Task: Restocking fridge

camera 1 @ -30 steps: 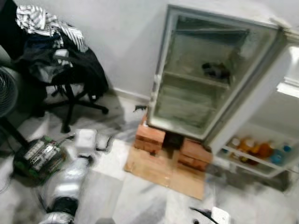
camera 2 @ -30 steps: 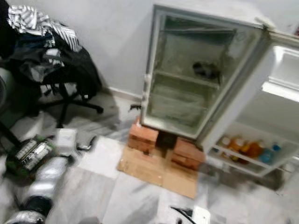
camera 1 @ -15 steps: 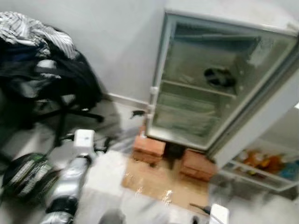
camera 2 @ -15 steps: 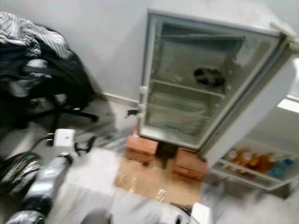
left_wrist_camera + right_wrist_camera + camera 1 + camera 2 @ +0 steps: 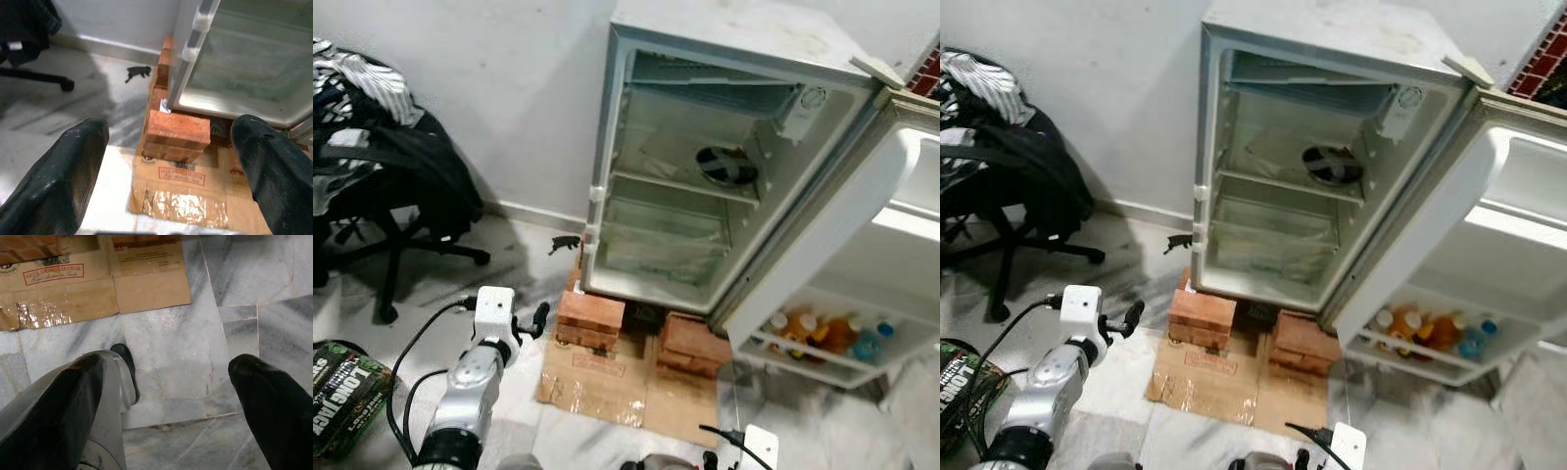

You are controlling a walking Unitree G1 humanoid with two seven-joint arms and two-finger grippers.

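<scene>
- Head views: the fridge [image 5: 705,196] stood open at the far centre on bricks [image 5: 590,321], bottles [image 5: 822,331] in its door rack at the right. The left end effector [image 5: 524,323], released and empty, lay nearer, pointing towards it.
- Left wrist view: spread fingers [image 5: 54,181] framed the bricks and cardboard [image 5: 181,191].
- Right wrist view: the right end effector [image 5: 166,396], released, faced marble floor [image 5: 234,284].

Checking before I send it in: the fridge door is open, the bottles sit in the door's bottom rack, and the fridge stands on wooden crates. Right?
Not quite. The fridge stands on red bricks set on flattened cardboard, not wooden crates; the left wrist view shows them plainly. The rest holds: the door is open and the bottles sit in its bottom rack.
</scene>
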